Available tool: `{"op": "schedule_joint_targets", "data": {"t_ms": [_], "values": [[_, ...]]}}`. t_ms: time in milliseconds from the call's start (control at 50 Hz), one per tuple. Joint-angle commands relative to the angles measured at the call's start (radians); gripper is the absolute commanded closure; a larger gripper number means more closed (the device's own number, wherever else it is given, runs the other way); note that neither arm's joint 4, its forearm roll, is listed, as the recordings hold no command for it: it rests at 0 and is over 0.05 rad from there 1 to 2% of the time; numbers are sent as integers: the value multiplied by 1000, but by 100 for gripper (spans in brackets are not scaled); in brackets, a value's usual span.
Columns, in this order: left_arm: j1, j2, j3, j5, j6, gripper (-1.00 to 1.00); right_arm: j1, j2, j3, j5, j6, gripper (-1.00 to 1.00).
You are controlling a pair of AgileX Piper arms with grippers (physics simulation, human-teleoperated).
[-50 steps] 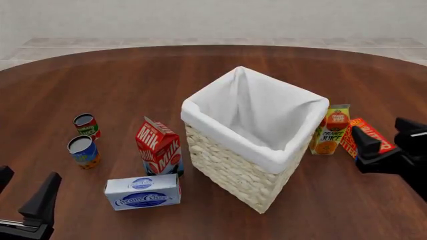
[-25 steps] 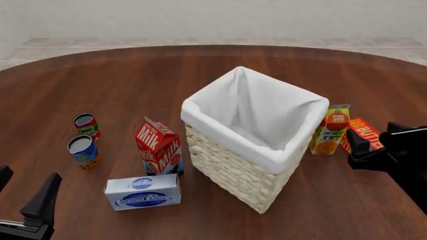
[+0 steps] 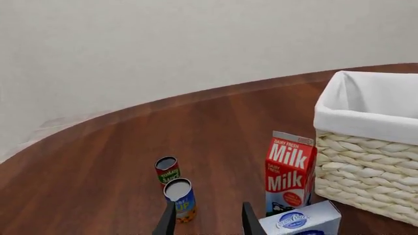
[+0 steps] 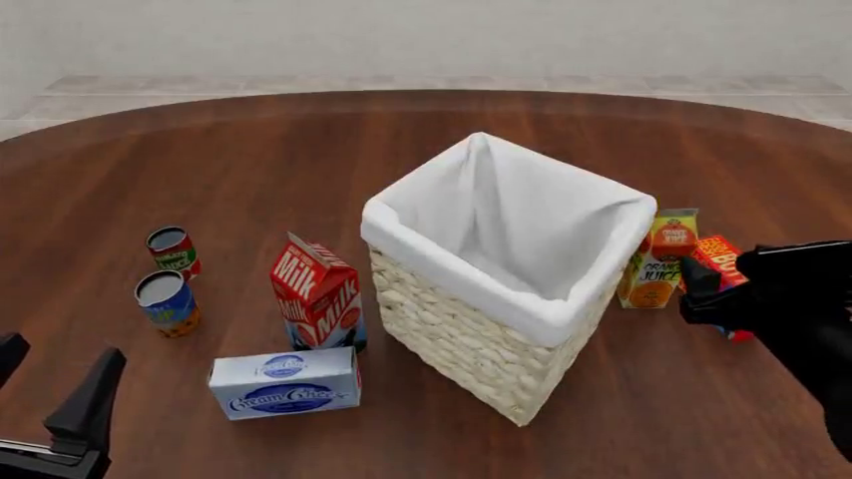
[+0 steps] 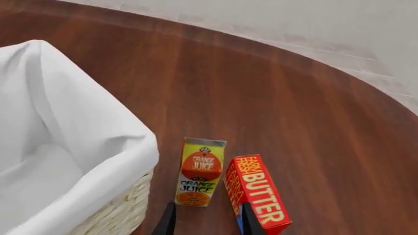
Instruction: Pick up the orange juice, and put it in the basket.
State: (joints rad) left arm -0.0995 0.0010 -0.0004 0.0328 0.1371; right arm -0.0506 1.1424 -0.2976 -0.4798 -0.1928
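Front view: round dark wood table [image 4: 266, 160], pale floor beyond, both jaws parted, empty.

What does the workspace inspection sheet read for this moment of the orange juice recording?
Surface: round dark wooden table, no spills seen.
Job's things: orange juice upright on the table right of the basket, not gripped; nothing seen inside the basket.
Clutter: butter box right beside the juice; milk carton, cream cheese box and two cans left of the basket.
Grippers: right gripper open, near the juice and butter box, holding nothing; left gripper open, at the near left edge.
Cables: nothing seen.
Surroundings: pale wall and tiled floor beyond the table.
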Motion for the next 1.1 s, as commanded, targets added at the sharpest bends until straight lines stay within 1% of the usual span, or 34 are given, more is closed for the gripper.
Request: {"op": "schedule_joint_targets", "data": {"t_ms": [20, 160, 220, 260, 280, 400, 560, 680, 1000, 1100], "values": [[2, 0, 0, 10, 6, -100, 3, 100, -23, -55, 21, -100], [3, 0, 0, 13, 9, -100, 1, 170, -36, -95, 17, -100], [4, 0, 0, -5, 16, -100, -9, 217, -53, -114, 2, -100], [11, 0, 0, -11, 13, -100, -9, 231, -63, -116, 0, -100], [15, 0, 0, -11, -7, -100, -8, 246, -72, -114, -10, -100], [-1, 0, 0, -3, 7, -100, -18, 277, -94, -117, -9, -100], [-6, 0, 0, 0, 12, -100, -26, 324, -95, -153, -3, -100], [-6, 0, 0, 0, 13, -100, -30, 361, -104, -179, 14, -100], [-3, 0, 0, 6, 10, -100, -7, 403, -111, -203, 41, -100], [-3, 0, 0, 8, 9, -100, 0, 440, -104, -233, 49, -100]]}}
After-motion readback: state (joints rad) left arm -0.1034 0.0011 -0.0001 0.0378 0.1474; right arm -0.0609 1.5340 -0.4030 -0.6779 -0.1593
